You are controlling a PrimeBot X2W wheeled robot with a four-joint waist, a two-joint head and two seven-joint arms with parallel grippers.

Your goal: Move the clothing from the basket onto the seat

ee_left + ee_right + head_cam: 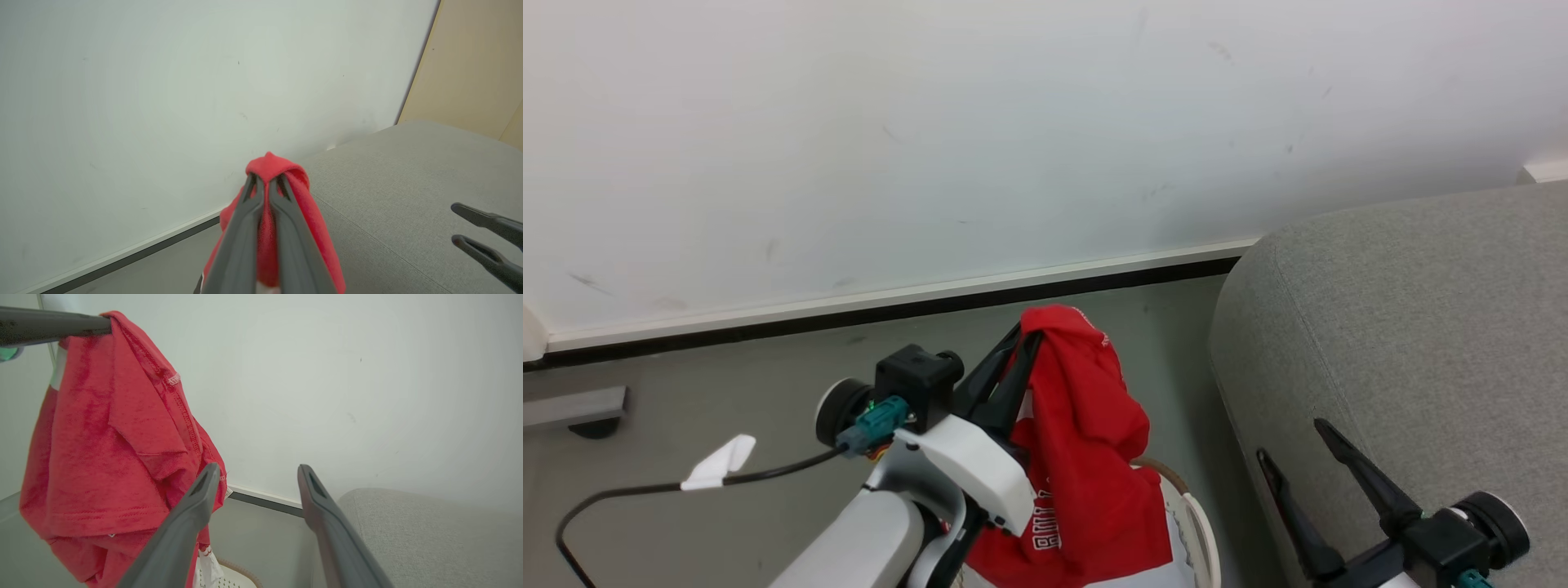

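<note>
- Head view: the left gripper (1023, 333) has its fingers clamped on a red shirt (1086, 457), which hangs over the basket (1202, 523), left of the seat (1405, 327). The right gripper (1290, 438) is spread and empty by the seat's near edge.
- Left wrist view: red cloth is pinched between the closed fingers.
- Right wrist view: the parted fingers hold nothing, and the shirt hangs at left.

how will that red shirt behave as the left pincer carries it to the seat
Probably floppy: the red shirt hangs in loose folds from the left pincer. Likely light, since one small pinch carries it. Its lower end hangs by the basket and may snag.
</note>
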